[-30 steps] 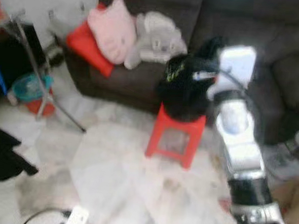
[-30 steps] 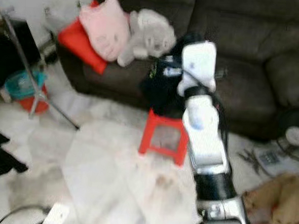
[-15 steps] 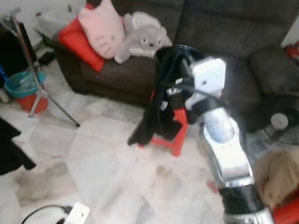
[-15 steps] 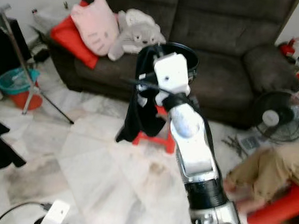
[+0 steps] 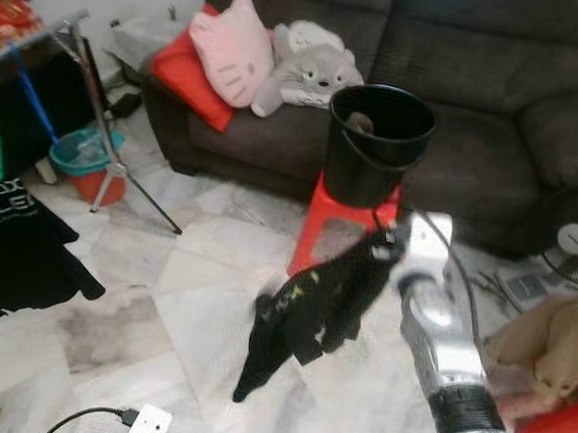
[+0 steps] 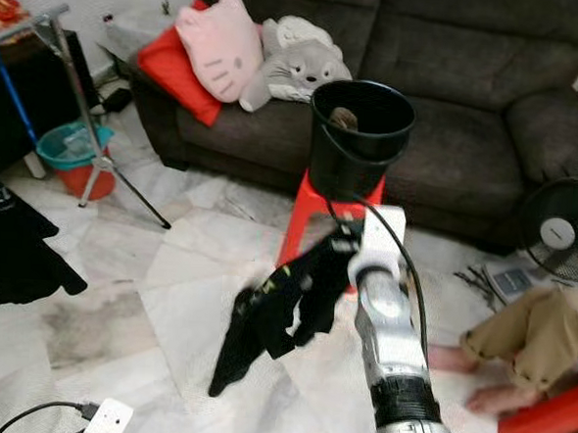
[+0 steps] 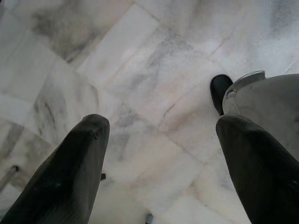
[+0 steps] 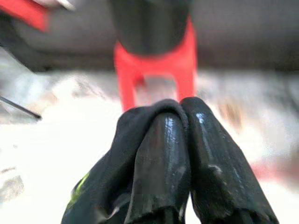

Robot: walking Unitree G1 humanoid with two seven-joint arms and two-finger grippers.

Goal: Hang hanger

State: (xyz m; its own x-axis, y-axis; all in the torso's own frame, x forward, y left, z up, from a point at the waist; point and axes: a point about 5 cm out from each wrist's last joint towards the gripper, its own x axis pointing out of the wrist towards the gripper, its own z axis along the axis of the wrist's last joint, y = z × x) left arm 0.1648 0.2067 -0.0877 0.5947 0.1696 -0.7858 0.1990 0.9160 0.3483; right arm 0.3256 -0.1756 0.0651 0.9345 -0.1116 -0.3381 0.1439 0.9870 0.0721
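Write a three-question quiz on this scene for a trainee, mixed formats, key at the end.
1. True or false: the right gripper is shut on the black garment.
2. What does the black bucket stand on?
A. sofa
B. red stool
C. floor
3. Fill in: the left gripper hangs open over the marble ____.

Key: 1 true; 2 B, the red stool; 3 floor.

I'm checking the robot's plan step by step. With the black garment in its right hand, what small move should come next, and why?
Probably draw the right hand with the garment back toward the robot and a little right. The right hand is shut on the black garment, which dangles over the floor in front of the red stool and black bucket; the rack, with a dark shirt already hanging, stands to the robot's left.
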